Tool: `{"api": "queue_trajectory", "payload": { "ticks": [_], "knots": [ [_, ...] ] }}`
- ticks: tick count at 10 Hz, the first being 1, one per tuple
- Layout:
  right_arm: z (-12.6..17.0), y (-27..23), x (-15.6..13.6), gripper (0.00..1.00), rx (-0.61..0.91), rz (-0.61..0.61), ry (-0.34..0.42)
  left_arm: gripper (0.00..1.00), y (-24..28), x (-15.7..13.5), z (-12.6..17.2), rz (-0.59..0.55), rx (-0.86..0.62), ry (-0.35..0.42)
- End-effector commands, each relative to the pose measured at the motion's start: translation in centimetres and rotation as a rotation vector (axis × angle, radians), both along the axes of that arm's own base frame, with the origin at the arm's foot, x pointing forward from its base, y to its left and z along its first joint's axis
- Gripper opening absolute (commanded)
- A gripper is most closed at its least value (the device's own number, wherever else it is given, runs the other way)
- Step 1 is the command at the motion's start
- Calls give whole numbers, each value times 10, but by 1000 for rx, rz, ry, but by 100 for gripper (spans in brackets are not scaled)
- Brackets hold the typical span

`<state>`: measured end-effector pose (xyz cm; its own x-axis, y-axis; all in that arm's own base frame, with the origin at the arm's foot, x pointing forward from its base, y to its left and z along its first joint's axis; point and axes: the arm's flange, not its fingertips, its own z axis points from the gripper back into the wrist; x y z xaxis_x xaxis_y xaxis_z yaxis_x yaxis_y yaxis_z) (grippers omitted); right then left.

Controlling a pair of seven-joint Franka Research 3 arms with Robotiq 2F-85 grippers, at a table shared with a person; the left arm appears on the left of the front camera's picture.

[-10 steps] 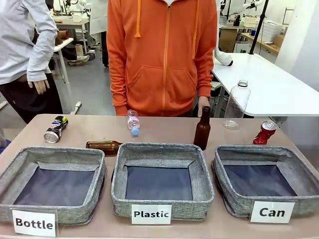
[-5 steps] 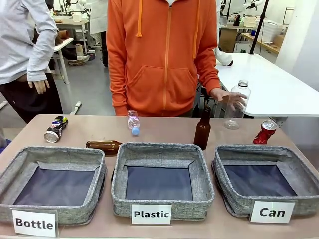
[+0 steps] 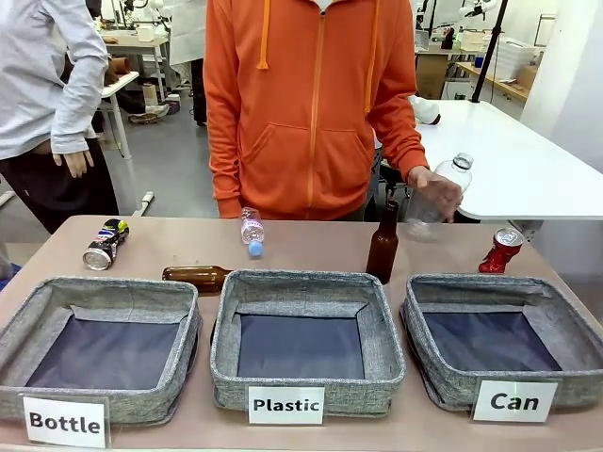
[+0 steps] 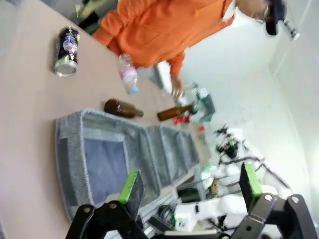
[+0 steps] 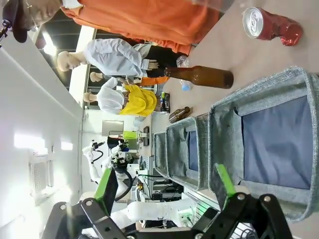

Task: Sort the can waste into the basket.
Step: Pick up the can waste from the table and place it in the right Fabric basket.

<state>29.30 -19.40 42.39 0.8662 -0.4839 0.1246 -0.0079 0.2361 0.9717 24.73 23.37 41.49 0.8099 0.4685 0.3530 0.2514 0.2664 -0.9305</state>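
Left gripper (image 4: 191, 183) and right gripper (image 5: 165, 183) gape empty, and reaching the crushed shiny red can (image 3: 500, 250) risks striking the person's hand (image 3: 421, 177) nearby.

Two cans (image 3: 105, 244) (image 3: 500, 250), four bottles (image 3: 196, 278) (image 3: 382, 247) (image 3: 251, 232) (image 3: 445, 191) — three baskets (image 3: 104, 286) (image 3: 301, 281) (image 3: 490, 283)

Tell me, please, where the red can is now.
In the front view the red can lies far right, just beyond the Can basket and right of the upright brown bottle.
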Motion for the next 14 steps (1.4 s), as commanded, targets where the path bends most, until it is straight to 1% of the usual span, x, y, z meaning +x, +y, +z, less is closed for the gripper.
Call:
{"api": "queue_trajectory", "payload": {
  "ticks": [1,2,3,4,5,6,7,8,9,11,12,13,14],
  "knots": [
    [1,1,1,100,8,-3,-27,100,-18,32,34,-133,217,63],
    [1,1,1,100,8,-3,-27,100,-31,51,45,-160,277,96],
    [1,1,1,100,8,-3,-27,100,-54,88,57,-240,394,181],
    [1,1,1,100,8,-3,-27,100,-73,122,61,-211,538,269],
    [1,1,1,100,8,-3,-27,100,-91,148,64,-173,695,318],
    [1,1,1,100,8,-3,-27,100,-107,168,59,-122,873,376],
    [1,1,1,100,8,-3,-27,100,-124,179,60,-94,886,309],
    [1,1,1,100,8,-3,-27,100,-128,169,67,-59,865,347],
    [1,1,1,100,8,-3,-27,100,-126,179,68,-98,825,267],
    [1,1,1,100,8,-3,-27,100,-126,179,68,-98,825,267],
    [1,1,1,100,8,-3,-27,100,-133,186,65,-81,861,285],
    [1,1,1,100,8,-3,-27,100,-134,213,69,-59,860,316],
    [1,1,1,100,8,-3,-27,100,-139,240,72,-91,873,312]
  ]
}}
